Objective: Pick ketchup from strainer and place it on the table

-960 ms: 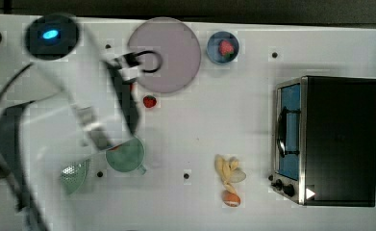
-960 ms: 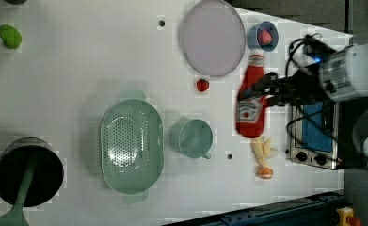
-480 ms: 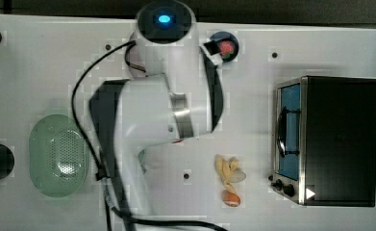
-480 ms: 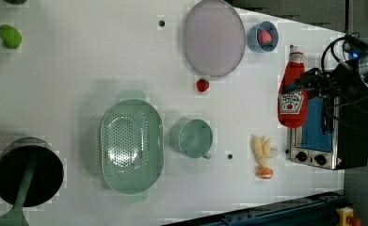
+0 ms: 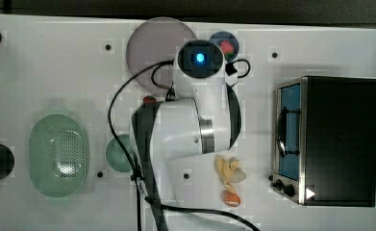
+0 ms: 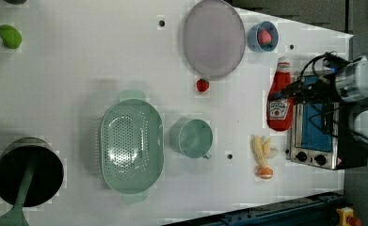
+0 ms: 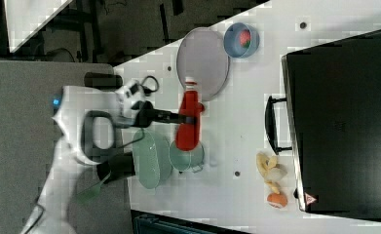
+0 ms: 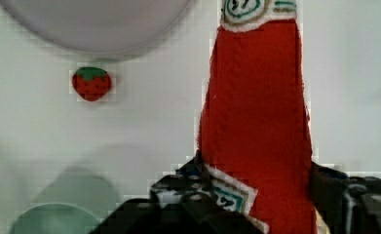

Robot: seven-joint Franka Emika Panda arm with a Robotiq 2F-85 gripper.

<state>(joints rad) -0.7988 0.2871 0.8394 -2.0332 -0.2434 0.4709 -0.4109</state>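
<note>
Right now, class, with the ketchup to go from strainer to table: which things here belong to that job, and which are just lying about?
Belong to the job:
ketchup, held in the gripper
strainer, now empty
table

Just lying about:
mug
plate
loose strawberry
blue bowl
toaster oven
black pot

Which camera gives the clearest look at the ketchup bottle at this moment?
The left view: the whole ketchup, cap to base, shows in the gripper. The right view shows the ketchup crossed by the fingers; the wrist view shows its red body close up.
</note>
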